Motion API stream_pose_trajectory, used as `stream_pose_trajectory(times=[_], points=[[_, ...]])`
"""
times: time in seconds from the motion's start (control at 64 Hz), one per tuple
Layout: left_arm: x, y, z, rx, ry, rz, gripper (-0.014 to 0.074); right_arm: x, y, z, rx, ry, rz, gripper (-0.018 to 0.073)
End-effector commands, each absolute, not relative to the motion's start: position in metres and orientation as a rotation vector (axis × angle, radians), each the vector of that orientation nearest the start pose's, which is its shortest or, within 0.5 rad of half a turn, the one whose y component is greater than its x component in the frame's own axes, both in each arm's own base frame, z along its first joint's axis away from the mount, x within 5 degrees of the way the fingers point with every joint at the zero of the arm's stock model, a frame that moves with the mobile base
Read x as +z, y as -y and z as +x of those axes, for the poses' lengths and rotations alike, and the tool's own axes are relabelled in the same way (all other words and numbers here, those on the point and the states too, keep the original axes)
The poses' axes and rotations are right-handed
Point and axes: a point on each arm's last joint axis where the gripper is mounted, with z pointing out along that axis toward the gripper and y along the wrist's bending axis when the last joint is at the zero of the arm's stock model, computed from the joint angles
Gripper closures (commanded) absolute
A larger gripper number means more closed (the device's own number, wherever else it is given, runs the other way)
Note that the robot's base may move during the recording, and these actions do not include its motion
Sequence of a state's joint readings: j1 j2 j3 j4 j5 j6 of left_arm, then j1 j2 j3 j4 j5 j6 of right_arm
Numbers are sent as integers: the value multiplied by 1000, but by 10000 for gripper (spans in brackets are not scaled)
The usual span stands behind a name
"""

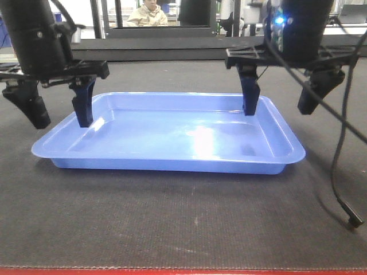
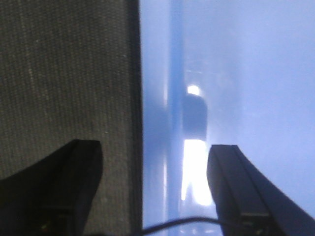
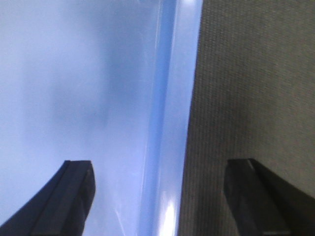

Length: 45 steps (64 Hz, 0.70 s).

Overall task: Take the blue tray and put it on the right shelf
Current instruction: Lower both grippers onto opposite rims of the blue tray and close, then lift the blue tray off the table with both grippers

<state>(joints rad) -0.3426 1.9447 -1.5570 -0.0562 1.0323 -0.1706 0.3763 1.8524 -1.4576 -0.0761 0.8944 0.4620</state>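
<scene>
One tray (image 1: 172,134), two grippers, the left gripper (image 1: 60,119) and the right gripper (image 1: 278,107), one mat (image 1: 172,217), one cable plug (image 1: 354,219) and one person (image 1: 148,14) beyond the far edge.

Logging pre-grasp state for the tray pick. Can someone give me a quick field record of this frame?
blue tray: empty, flat on the dark mat
left gripper: open, straddling the tray's left rim, one finger inside, one outside
right gripper: open, straddling the tray's right rim the same way
grasp: neither gripper closed on the rim yet
</scene>
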Motion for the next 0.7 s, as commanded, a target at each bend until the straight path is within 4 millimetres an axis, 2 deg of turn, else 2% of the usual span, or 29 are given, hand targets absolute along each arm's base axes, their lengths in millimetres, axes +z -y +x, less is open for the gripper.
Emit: stream_pose_trajectory(times=[0.0,0.25,0.297,0.375,0.453,0.547,0.609,0.625,0.641,0.688], points=[[256,141,384,-219,-2813,192,233,264,-137,375,149,-2676,65,-65],[250,143,387,-222,-2809,191,233,242,-140,382,125,-2720,57,-52],[248,143,388,-223,-2817,190,237,239,-141,383,119,-2729,52,-10],[245,143,387,-220,-2835,190,254,237,-141,383,115,-2735,49,109],[243,143,388,-222,-2845,188,312,237,-141,383,115,-2735,49,281],[242,144,388,-228,-2848,186,453,237,-140,382,111,-2741,49,512],[242,144,388,-228,-2848,186,571,237,-140,382,111,-2741,49,498],[242,144,388,-228,-2848,186,633,238,-140,382,111,-2741,50,498],[242,144,387,-227,-2851,186,659,238,-140,382,111,-2741,50,501],[245,144,387,-225,-2860,189,631,241,-140,381,111,-2740,50,502]])
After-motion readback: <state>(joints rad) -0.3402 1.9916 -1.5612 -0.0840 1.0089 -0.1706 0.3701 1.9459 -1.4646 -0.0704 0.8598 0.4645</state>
